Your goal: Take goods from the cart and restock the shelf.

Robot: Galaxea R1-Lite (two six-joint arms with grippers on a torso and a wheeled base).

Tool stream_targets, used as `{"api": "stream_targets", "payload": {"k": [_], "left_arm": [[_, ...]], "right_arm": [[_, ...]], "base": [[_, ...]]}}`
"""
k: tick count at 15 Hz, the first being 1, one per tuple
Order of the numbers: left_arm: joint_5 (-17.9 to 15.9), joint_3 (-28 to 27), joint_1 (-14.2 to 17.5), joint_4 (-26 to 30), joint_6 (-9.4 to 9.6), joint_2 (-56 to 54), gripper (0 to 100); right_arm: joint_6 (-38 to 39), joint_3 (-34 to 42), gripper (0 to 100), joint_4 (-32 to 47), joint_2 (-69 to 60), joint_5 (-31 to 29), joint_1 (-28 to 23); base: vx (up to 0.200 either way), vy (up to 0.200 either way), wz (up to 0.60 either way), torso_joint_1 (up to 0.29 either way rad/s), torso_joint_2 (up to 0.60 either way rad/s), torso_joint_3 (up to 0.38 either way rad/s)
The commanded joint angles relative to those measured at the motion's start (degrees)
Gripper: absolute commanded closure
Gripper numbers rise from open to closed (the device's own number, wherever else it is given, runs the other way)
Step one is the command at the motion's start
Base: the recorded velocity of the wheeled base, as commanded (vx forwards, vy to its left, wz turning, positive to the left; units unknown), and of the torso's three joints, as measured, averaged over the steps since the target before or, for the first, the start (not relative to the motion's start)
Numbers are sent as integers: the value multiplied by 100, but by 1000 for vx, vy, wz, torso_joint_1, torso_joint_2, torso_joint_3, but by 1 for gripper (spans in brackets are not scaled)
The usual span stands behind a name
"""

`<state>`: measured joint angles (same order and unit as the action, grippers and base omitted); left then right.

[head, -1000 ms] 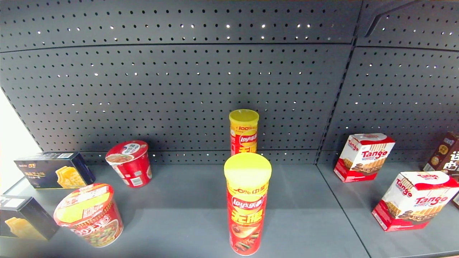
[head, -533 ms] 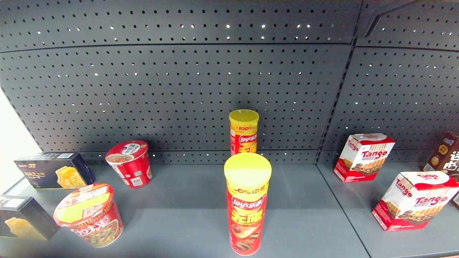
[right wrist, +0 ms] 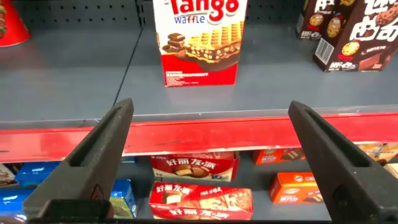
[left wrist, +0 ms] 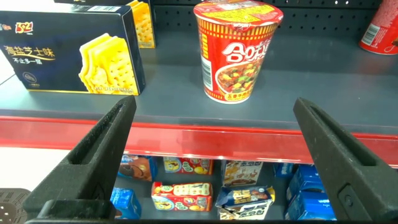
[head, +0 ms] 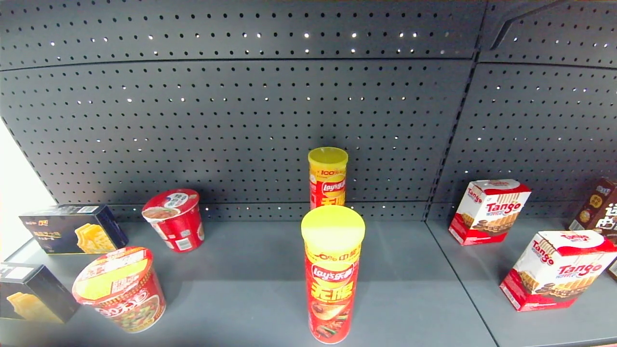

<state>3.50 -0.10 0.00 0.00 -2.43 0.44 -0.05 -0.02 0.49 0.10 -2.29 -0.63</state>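
Perforated dark back panel (head: pixel 241 120); snack boxes (right wrist: pixel 200 200) on the lower tier.

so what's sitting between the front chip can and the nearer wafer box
Nothing: in the head view, the shelf between the front chip can and the nearer wafer box is bare, crossed only by a board seam.

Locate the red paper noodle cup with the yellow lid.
In the head view the red paper noodle cup stands front-left on the grey metal shelf, right of the nearer dark cardboard cracker box.
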Motion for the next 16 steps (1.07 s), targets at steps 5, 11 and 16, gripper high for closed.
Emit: {"api": "stream_targets", "payload": {"k": [5, 11, 16], "left_arm": [[2, 1, 0, 0, -4, 9, 0], [116, 1, 0, 0, -83, 0, 0], [116, 1, 0, 0, -56, 9, 0]], "right_arm": [[-21, 2, 0, 4, -10, 45, 2], [-21, 2, 0, -5, -10, 45, 2], [-13, 2, 0, -5, -10, 45, 2]], "base": [[0, 0, 0, 0, 0, 0], [-33, 0, 0, 0, 1, 0], [-80, 0, 0, 5, 1, -1]]}}
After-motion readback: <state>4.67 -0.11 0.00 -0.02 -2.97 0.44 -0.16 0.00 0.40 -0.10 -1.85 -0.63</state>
